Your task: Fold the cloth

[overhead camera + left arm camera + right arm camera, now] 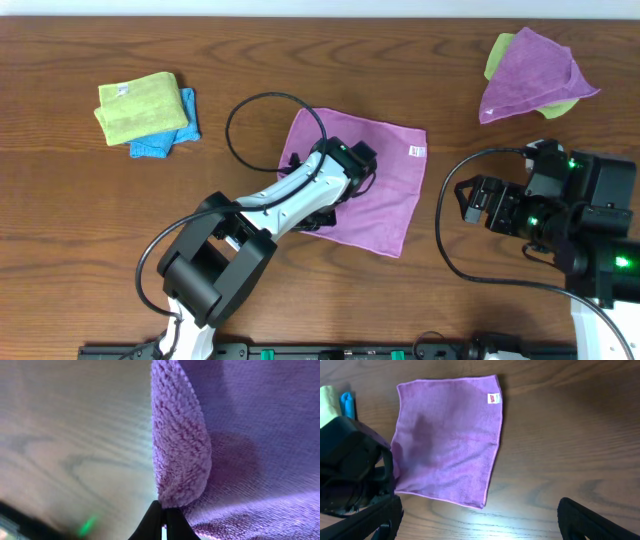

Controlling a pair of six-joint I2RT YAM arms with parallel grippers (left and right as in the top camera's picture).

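- The left fingers (151, 521) are pressed together at their tips, pinching a bunched ridge of the purple cloth (240, 435) along its edge, where the weave meets the bare tabletop (65, 435).
- In the overhead view the left arm (290, 195) reaches over the purple cloth (385, 190) from its near-left side, and its wrist covers the cloth's left half.
- The right fingers (590, 521) are spread wide with nothing between them. They hover off the purple cloth (450, 440), above bare tabletop (570, 435) beyond its right edge.
- The purple cloth lies open and mostly flat in a single layer near the middle of the tabletop (100, 220), turned slightly askew.
- A small white label (416, 151) sits at the cloth's far right corner and also shows in the right wrist view (493, 398).
- A black cable (262, 132) on the left arm loops above the tabletop just beside the cloth's far left corner.
- Well to the left of the purple cloth, a folded green cloth (138, 108) rests on a folded blue cloth (168, 135).
- Well to the far right of the purple cloth, a second purple cloth (535, 75) lies loosely over another green cloth (497, 52).
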